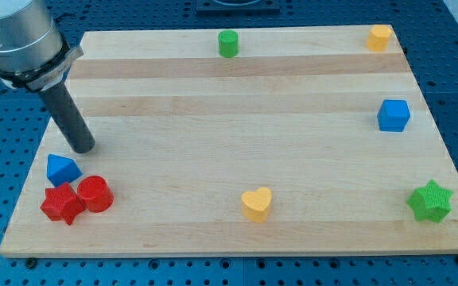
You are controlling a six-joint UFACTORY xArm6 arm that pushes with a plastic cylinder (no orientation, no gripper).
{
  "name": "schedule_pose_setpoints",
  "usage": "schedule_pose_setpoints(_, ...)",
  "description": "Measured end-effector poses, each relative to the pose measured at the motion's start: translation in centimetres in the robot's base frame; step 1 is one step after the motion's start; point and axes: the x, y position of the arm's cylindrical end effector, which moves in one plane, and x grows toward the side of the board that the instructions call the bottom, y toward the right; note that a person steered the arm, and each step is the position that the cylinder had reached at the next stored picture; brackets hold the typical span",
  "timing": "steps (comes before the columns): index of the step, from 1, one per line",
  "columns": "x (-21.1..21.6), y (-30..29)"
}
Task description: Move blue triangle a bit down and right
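Observation:
The blue triangle (62,168) lies near the board's left edge, toward the view's bottom. My tip (82,148) rests on the board just above and slightly right of it, a small gap apart. A red star (61,203) and a red cylinder (95,193) sit side by side directly below the blue triangle, nearly touching it.
A wooden board (237,119) on a blue pegboard table. A yellow heart (256,203) at bottom middle, a green star (430,201) at bottom right, a blue cube (393,115) at right, a yellow block (379,36) at top right, a green cylinder (227,43) at top middle.

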Motion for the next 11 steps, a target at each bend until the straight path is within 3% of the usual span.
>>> schedule_pose_setpoints(2, -1.0, 0.3)
schedule_pose_setpoints(4, 1.4, 1.5)
schedule_pose_setpoints(11, 4.4, -2.9)
